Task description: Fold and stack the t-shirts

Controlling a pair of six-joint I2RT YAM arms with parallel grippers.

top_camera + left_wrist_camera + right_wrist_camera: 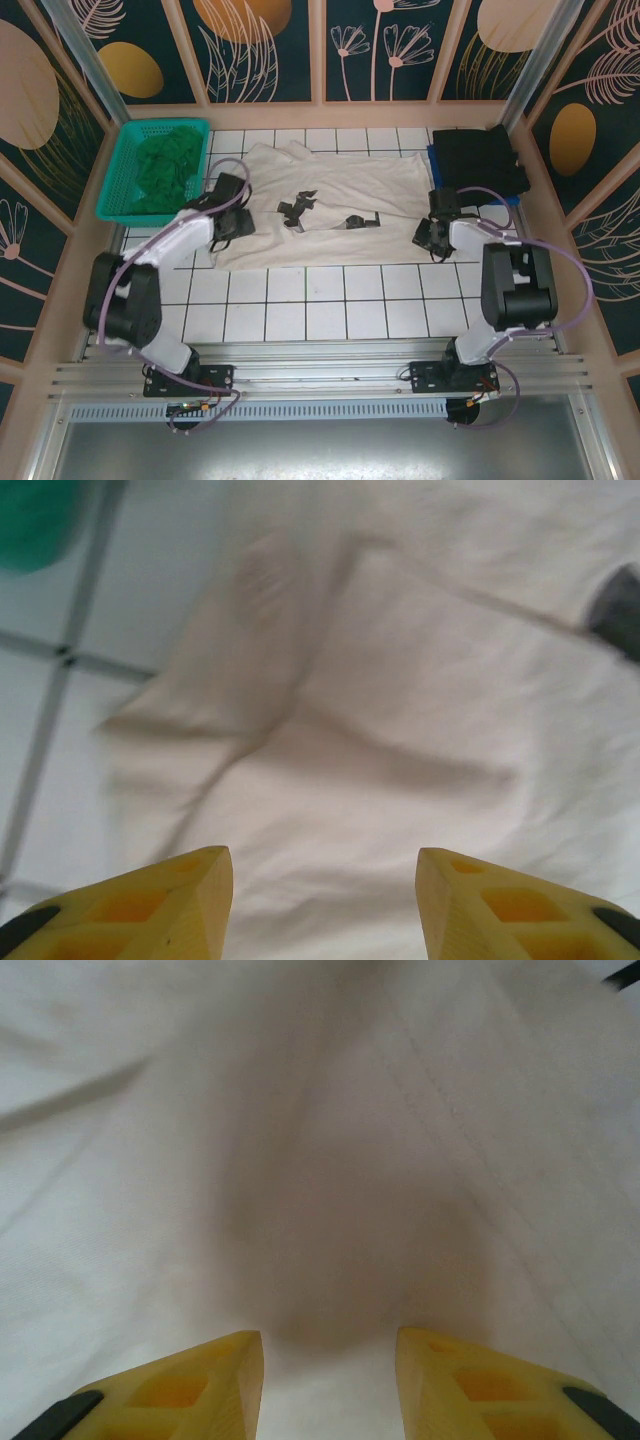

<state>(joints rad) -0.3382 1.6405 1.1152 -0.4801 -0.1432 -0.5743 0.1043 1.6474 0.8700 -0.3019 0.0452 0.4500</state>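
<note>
A large cream-white t-shirt point(330, 200) lies spread across the tiled table, with a small black print at its middle. My left gripper point(232, 222) hovers over its left edge, open, with bare cloth point(330, 780) between the yellow fingers point(190, 900). My right gripper point(432, 238) hangs over the shirt's right edge, open, close above the cloth point(330, 1210). A folded black t-shirt point(480, 160) rests at the back right. A dark green t-shirt point(165, 170) lies crumpled in the teal basket point(125, 165).
The teal mesh basket stands at the back left, beside the left arm. A blue sheet point(515, 198) shows under the black shirt. White tiles point(320, 300) run between the cream shirt and the arm bases. Patterned walls enclose the table.
</note>
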